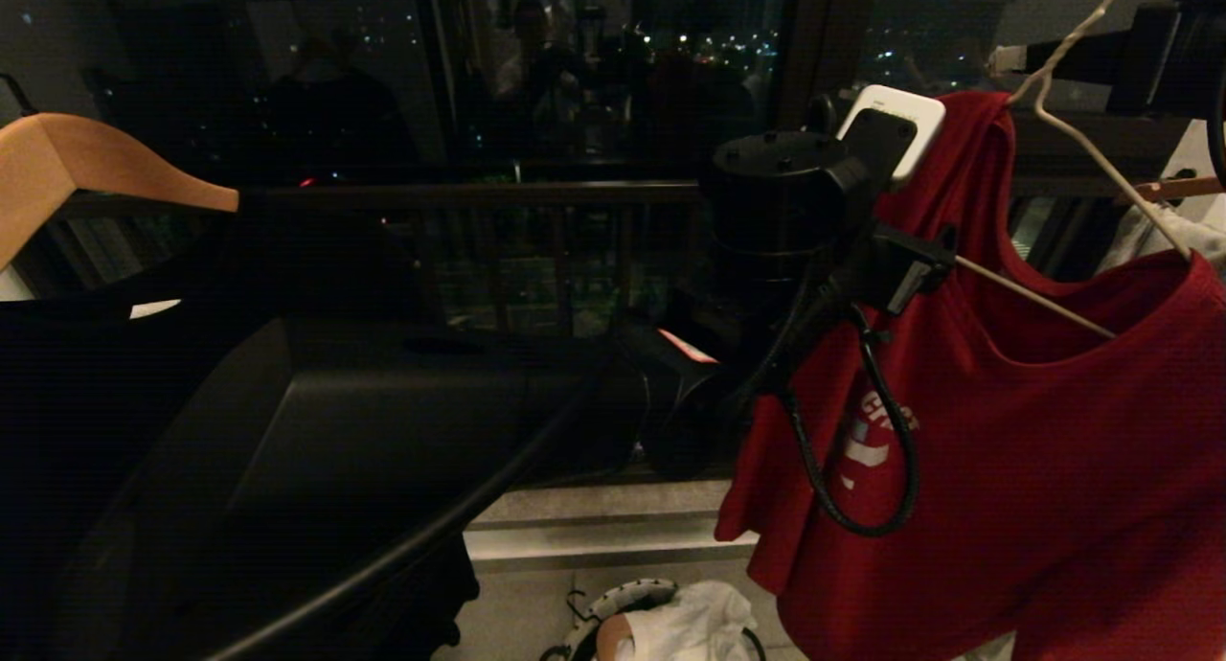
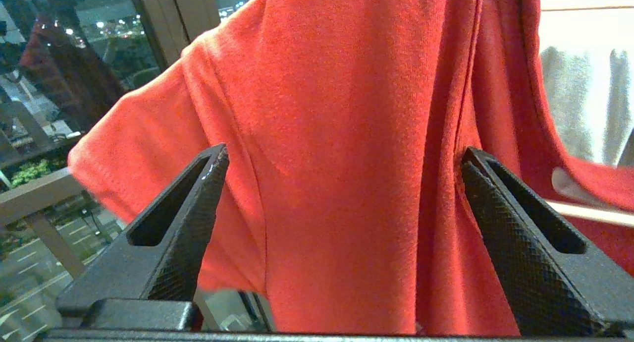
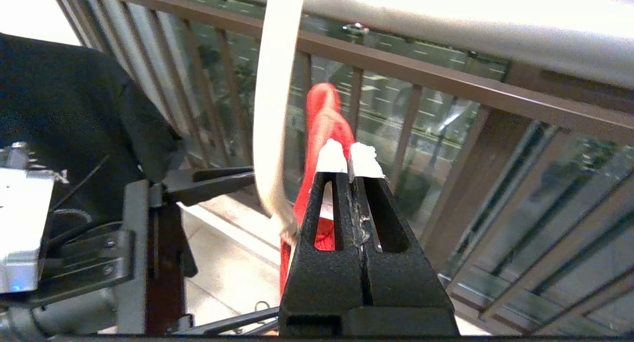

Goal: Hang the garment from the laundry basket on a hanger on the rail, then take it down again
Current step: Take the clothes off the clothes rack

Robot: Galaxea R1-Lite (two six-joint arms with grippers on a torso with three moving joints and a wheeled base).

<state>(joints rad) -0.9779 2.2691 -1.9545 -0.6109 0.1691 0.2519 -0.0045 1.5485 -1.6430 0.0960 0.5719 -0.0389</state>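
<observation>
Left gripper (image 2: 342, 163) stands with its two black jaws spread wide on either side of a fold of the garment (image 1: 1006, 431), gripping nothing; in the head view its arm reaches up to the red T-shirt's raised left shoulder, near the collar. Further left, a wooden hanger (image 1: 86, 168) carries a black T-shirt (image 1: 86, 402), well apart from the work; low in the middle, the laundry basket (image 1: 613, 608) sits on the floor with a white cloth (image 1: 694, 623) in it. To the right, the garment hangs on the hanger (image 1: 1101, 163), the thin white wire running through the neck opening and up toward the top corner; only the right shoulder looks properly seated on the wire, while the left one is bunched high. Right gripper (image 3: 350, 158) shows pinched shut, its pale tips together just in front of a strip of red cloth; whether any cloth is caught between them cannot be told. Judging from this, the risk lies in the uneven drape; if the wide jaws close on too little fabric or tug sideways, the shirt could slide off the wire's low end, or the light hanger could swing and slip from its hold.
</observation>
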